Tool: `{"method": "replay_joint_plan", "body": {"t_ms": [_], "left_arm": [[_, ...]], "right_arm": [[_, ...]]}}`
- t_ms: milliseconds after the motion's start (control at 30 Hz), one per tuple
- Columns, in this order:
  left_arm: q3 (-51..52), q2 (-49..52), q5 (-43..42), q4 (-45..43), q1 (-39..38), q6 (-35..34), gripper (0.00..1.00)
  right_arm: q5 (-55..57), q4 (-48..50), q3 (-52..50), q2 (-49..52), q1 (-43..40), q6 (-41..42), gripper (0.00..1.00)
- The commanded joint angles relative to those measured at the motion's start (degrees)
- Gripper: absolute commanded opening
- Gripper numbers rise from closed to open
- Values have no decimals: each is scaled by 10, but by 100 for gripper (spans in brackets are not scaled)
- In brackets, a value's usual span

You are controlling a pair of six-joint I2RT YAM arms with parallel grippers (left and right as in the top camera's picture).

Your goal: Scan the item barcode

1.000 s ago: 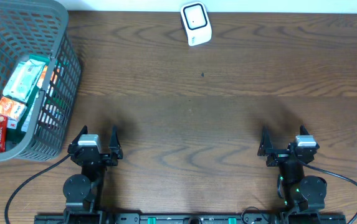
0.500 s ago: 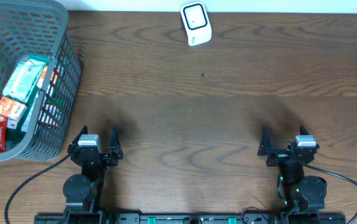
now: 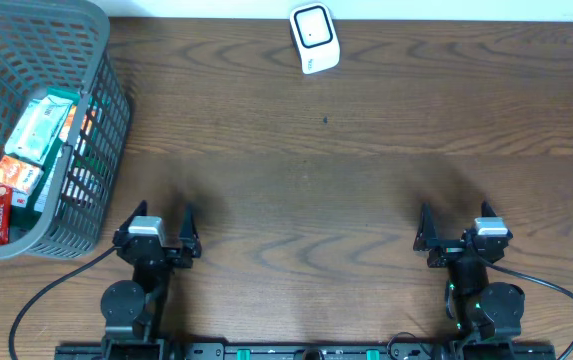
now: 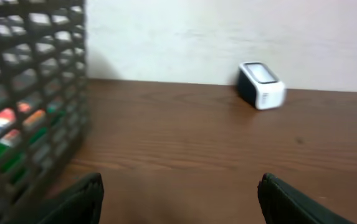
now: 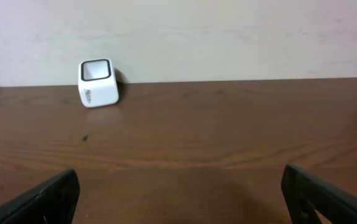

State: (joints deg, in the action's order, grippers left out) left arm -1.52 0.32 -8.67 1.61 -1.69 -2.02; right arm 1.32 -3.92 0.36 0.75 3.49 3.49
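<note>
Boxed items [image 3: 34,132] lie in the grey basket [image 3: 116,110] at the bench's [image 3: 366,180] left, well apart from the white scanner [image 3: 314,38]. Left end effector [image 3: 159,220] and right end effector [image 3: 454,228] stand wide, empty; the left should enter from above, taking one box.

Dark wood-grain table [image 3: 366,180] — grey mesh basket [image 3: 114,130] at its far-left corner, pale wall [image 5: 228,37] behind

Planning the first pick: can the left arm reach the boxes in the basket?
Probably yes: the left pincer stands open and empty beside the basket, whose open top leaves the boxes reachable over the mesh wall.
</note>
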Motion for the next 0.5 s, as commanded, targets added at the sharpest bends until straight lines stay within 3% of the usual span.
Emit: {"method": "replay_joint_plan", "body": {"t_ms": [0, 233, 467], "left_arm": [[-53, 0, -66, 31, 0, -88, 80], [-251, 49, -74, 194, 0, -106, 80], [-551, 242, -74, 417, 0, -93, 80]], "right_arm": [[5, -2, 0, 2, -4, 7, 99], [5, -2, 0, 2, -4, 7, 99], [5, -2, 0, 2, -4, 7, 99]]}}
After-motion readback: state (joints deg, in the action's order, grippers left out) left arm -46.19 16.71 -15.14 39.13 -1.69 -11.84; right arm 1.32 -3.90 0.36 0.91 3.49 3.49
